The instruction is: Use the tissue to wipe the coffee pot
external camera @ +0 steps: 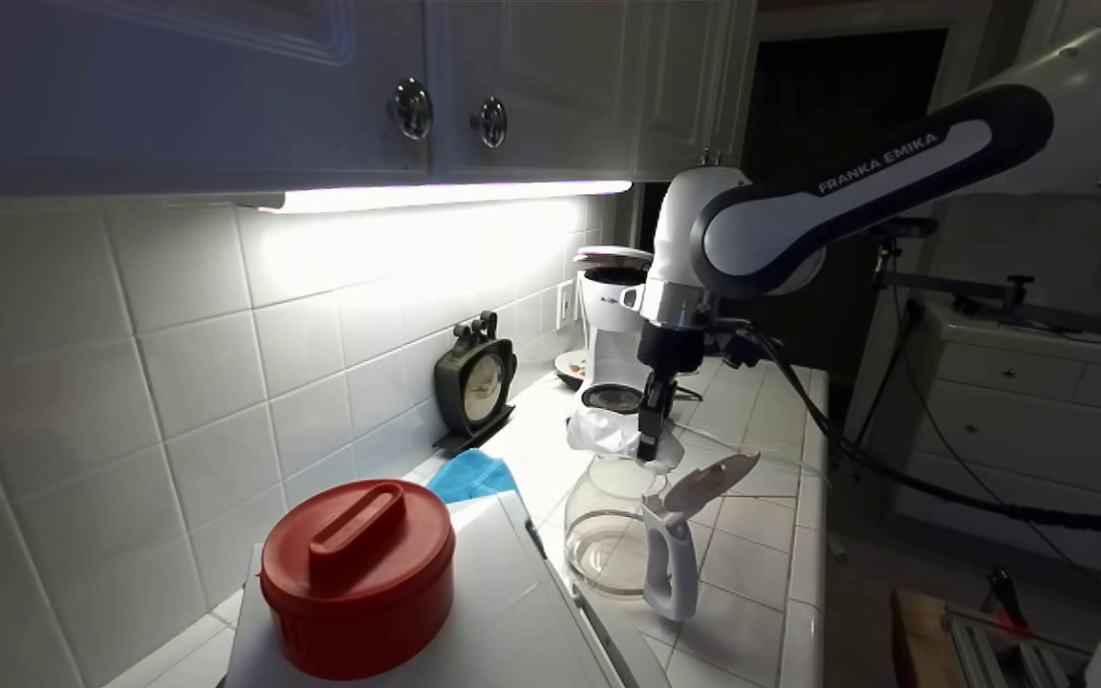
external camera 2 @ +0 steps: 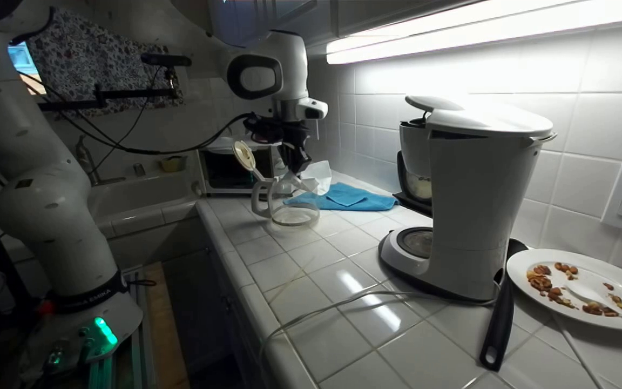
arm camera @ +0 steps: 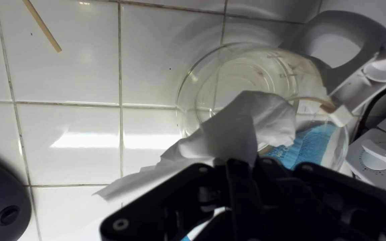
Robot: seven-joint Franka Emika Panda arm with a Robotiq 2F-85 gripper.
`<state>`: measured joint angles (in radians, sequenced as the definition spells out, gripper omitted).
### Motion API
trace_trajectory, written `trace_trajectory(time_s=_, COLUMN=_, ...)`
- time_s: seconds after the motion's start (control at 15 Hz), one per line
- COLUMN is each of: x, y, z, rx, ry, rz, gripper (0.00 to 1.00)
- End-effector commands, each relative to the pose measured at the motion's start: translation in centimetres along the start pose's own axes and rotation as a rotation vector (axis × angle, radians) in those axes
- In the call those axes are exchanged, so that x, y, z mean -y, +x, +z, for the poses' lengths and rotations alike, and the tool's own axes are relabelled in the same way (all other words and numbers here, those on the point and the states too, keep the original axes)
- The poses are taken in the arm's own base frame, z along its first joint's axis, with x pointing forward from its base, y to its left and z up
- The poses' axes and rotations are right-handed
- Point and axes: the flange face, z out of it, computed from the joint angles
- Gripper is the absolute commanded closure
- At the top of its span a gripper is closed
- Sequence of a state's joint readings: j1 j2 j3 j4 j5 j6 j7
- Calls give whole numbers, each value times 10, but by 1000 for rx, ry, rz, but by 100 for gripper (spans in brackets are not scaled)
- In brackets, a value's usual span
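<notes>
The end effector point(external camera: 649, 449) pinches the tissue point(arm camera: 233, 134) at the mouth of the pot point(external camera: 608, 549) on the counter point(external camera 2: 259, 251), so wiping seems the present step, and the next move should rub the pot gently.

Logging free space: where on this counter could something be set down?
Bare tiles lie between the coffee pot and coffee machine, a thin stick nearby; also between the cord, black handle and counter edge. Crowded: around the pot's mouth, with gripper and tissue, and the side by the blue cloth.
</notes>
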<state>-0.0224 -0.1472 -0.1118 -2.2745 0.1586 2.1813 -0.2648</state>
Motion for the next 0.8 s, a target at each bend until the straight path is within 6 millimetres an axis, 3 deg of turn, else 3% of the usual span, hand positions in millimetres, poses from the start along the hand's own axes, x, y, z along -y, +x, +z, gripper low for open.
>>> trace_trajectory(time_s=0.0, x=4, y=4, z=-3, rx=2, ry=15, rz=-12, gripper=100)
trace_trajectory(time_s=0.33, x=7, y=15, z=-4, rx=-52, ry=2, rz=-17, gripper=100)
trace_trajectory(time_s=0.73, x=16, y=34, z=19, rx=-43, ry=-3, rz=-46, gripper=100)
